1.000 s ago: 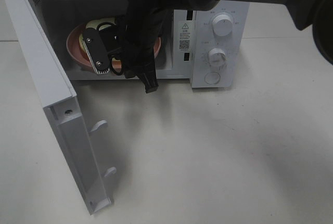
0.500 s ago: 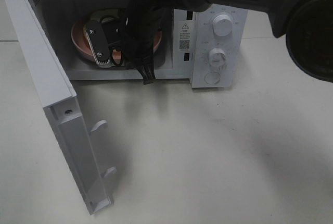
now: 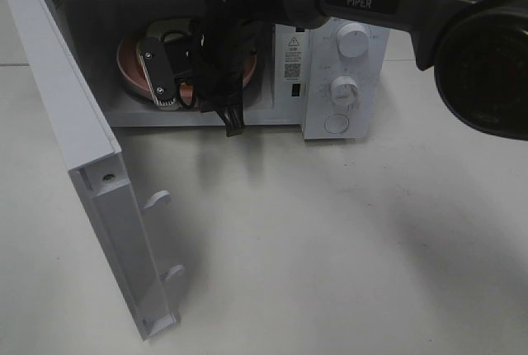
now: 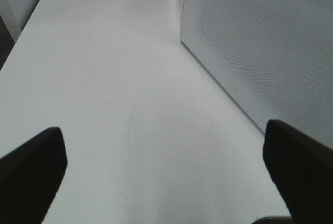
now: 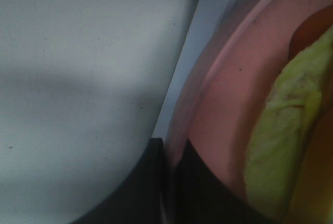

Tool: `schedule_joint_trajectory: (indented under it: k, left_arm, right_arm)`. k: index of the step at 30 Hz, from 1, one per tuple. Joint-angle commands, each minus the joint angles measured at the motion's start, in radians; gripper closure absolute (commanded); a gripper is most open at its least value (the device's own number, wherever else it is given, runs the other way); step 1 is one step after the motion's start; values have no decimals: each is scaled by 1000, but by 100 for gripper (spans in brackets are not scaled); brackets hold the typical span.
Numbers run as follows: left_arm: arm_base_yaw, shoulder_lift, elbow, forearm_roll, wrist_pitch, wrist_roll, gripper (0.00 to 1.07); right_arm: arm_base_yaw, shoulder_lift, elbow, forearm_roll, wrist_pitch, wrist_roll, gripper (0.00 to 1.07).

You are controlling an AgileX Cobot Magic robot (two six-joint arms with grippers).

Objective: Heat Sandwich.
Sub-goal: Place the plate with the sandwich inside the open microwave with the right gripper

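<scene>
So the sandwich [image 5: 281, 130] sits on its pink plate [image 5: 218, 104] inside the microwave [image 3: 363, 120], just past the tips of the right claw [image 5: 169, 156], and I can't really tell which way its long side runs. That claw is pressed together on the plate's rim, pinching it, so it's clearly the nearer arm. Meanwhile the left claw [image 4: 166, 166] is spread wide over bare table [image 4: 104, 78], holding nothing, well away from the food.

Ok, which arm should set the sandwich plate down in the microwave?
Right. The right gripper is shut on the pink plate at its rim inside the microwave, sandwich aboard; the left gripper hangs open over the table outside.
</scene>
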Motion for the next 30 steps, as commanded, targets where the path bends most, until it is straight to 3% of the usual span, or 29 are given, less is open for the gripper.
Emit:
schedule_joint_trajectory:
  k: [1,8,10,12,13,15,20,30]
  left_arm:
    - [2,-20,1,-1,-8,0,9]
    - [2,-20,1,-1,-8,0,9]
    - [2,-20,1,-1,-8,0,9]
    - [2,-20,1,-1,-8,0,9]
    - [2,-20,1,-1,-8,0,9]
    - [2,-20,1,-1,-8,0,9]
    - [2,-20,1,-1,-8,0,9]
    - [2,-20,1,-1,-8,0,9]
  right_arm:
    - [-1,-8,-13,-6,-31,34,106]
    - [-1,-8,-13,-6,-32,135,93]
    - [-1,-8,-13,-8,-32,154,84]
    - [-1,-8,-13,-13,-32,162,66]
    - [-1,-8,-13,-13,-32,162,66]
    - [-1,-8,-13,-13,-32,169,49]
    - [-1,-8,-13,-5,-31,231,29]
    - [-1,-24,-11,-3,-30,266,30]
